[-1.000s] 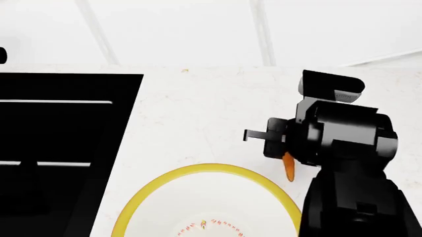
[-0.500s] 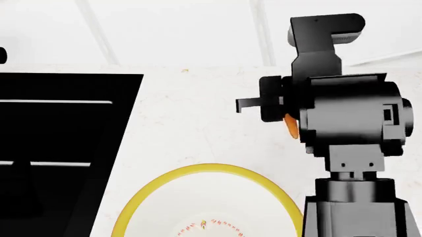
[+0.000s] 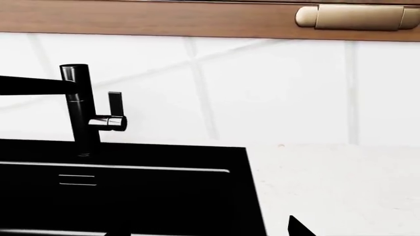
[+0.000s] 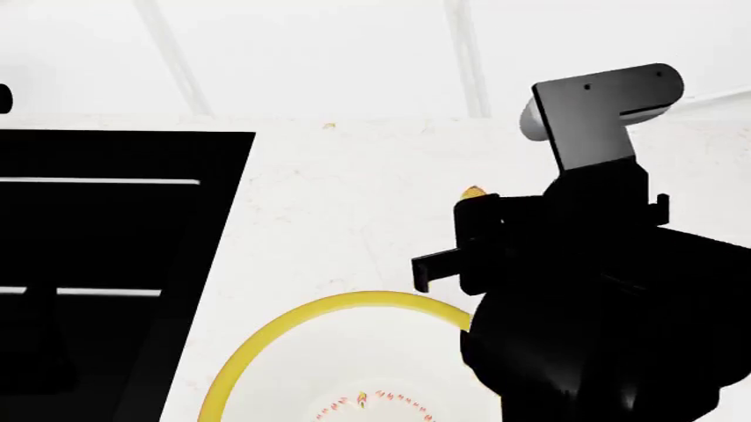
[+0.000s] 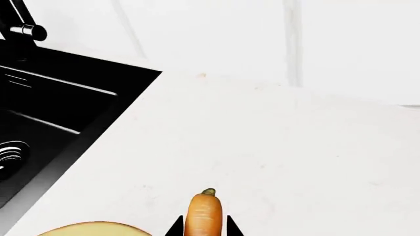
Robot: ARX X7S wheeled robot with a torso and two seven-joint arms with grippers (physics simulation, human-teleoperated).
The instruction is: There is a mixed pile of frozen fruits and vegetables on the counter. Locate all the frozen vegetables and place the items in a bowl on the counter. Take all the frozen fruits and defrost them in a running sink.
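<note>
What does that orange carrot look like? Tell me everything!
The carrot is orange and smooth-looking, with faint rings and a small greenish stub at its tip. Only its top part shows in the right wrist view. It stands between the right gripper's dark jaws, above the white counter. In the head view just its tip peeks out past the arm.

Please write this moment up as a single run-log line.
right pincer: shut on carrot | position: beside bowl rim, above counter | left pincer: open | sink: no produce visible
</note>
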